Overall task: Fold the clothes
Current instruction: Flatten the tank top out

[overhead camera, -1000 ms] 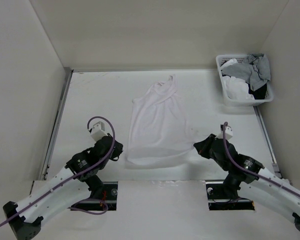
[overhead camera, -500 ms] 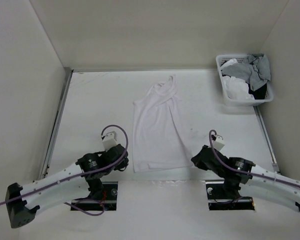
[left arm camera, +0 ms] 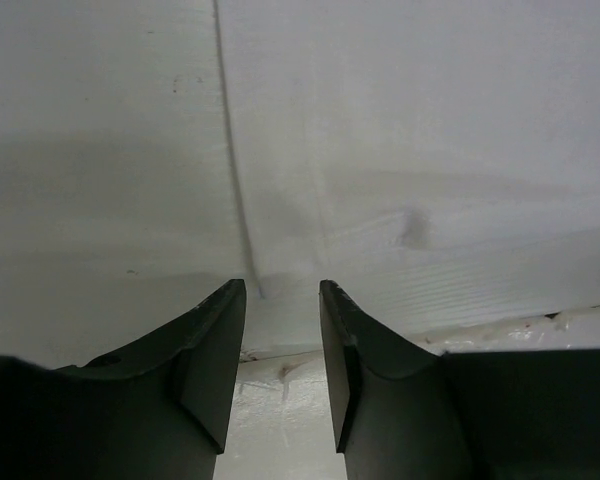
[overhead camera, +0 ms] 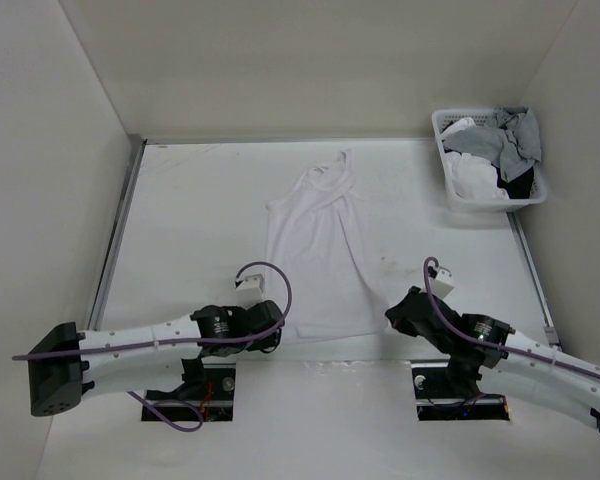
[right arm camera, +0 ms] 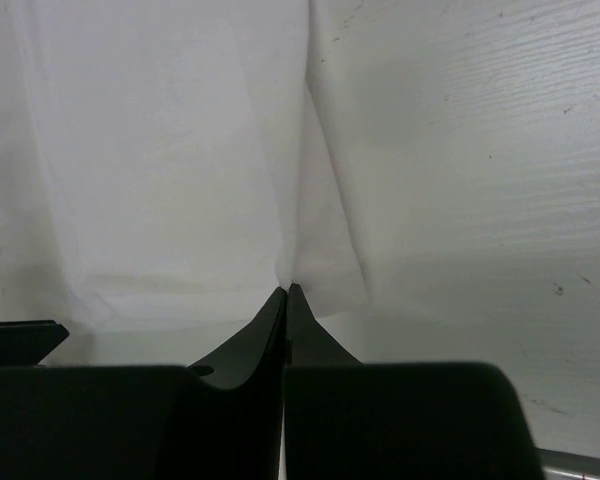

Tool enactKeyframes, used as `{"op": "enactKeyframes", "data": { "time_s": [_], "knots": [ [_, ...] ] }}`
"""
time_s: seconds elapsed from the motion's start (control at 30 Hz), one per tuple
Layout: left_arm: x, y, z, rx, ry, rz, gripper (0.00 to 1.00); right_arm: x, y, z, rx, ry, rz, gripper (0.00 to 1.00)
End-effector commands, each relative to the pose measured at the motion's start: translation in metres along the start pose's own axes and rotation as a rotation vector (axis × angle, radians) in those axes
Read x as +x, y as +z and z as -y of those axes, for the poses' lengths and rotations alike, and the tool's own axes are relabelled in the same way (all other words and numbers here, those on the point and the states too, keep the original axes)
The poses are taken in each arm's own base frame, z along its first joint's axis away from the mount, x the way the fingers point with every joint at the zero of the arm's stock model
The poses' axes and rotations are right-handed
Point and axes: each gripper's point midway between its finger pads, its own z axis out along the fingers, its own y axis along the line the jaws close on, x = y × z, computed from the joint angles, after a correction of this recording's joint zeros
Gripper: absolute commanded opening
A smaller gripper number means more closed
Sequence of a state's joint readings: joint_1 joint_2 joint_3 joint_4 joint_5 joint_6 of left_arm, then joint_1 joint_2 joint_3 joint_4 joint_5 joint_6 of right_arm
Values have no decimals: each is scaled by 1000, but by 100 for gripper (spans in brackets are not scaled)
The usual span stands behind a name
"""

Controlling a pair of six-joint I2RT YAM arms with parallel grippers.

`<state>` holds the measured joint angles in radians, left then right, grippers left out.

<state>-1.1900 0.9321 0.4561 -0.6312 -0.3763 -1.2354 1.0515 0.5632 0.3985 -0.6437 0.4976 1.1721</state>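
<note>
The clothes (overhead camera: 315,250), a plain white sleeveless top, lie flat mid-table with the straps pointing away from me. At the lower left corner my left gripper (overhead camera: 276,336) stands open. The left wrist view has the left gripper (left arm camera: 280,292) with its jaws apart, nothing between them, and the side edge of the clothes (left arm camera: 430,130) ending just ahead of the gap. My right gripper (overhead camera: 393,318) is at the lower right corner. Seen from the right wrist, the right gripper (right arm camera: 285,289) is shut on a pinched peak of the clothes (right arm camera: 160,150).
A white lattice basket (overhead camera: 445,165) at the back right holds a grey garment (overhead camera: 516,134) and other laundry. Walls close in the table on the left, back and right. The table's near edge runs just under the hem.
My left arm has swung right along the near edge to the garment's lower left corner, and its jaws have opened. The hem now lies narrower and straighter. The right gripper stays shut.
</note>
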Motion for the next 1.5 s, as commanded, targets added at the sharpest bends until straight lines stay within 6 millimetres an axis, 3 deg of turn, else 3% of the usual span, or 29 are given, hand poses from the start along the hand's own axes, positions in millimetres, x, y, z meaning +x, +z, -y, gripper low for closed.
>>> {"op": "enactKeyframes", "data": {
  "time_s": [0.0,0.47,0.5,0.53,0.6,0.67,0.77,0.87,0.93,1.17,1.23,1.3,1.37,1.47],
  "knots": [
    [0,5,9,28,-39,0,31,-11,-4,-16,-49,9,30,0],
    [7,20,-14,-66,-37,-3,20,-15,-6,-27,-92,7,39,1],
    [6,21,-12,-59,-42,5,16,-16,-6,-28,-96,8,40,1],
    [-11,13,1,-10,-65,57,3,-20,-8,-33,-115,8,49,0],
    [-28,2,12,33,-76,111,1,-23,-11,-36,-127,4,59,0],
    [-67,-31,35,122,-96,217,0,-39,-23,-48,-164,-10,99,0],
    [-139,-103,53,216,-116,435,0,-75,-52,-69,-233,-38,189,0],
    [-198,-183,57,301,-151,642,0,-118,-90,-89,-287,-50,292,0],
    [-227,-226,57,341,-156,753,0,-150,-123,-106,-352,-42,369,0],
    [-295,-354,63,490,-210,1042,0,-259,-261,-159,-570,-20,619,0],
    [-312,-390,62,528,-228,1129,0,-287,-293,-175,-600,-32,684,0],
    [-325,-416,60,551,-260,1210,0,-303,-306,-189,-599,-58,731,0],
    [-335,-428,61,543,-263,1267,0,-310,-310,-208,-592,-116,767,0],
    [-345,-434,65,517,-275,1325,0,-318,-297,-237,-525,-228,846,0]
  ]
}}
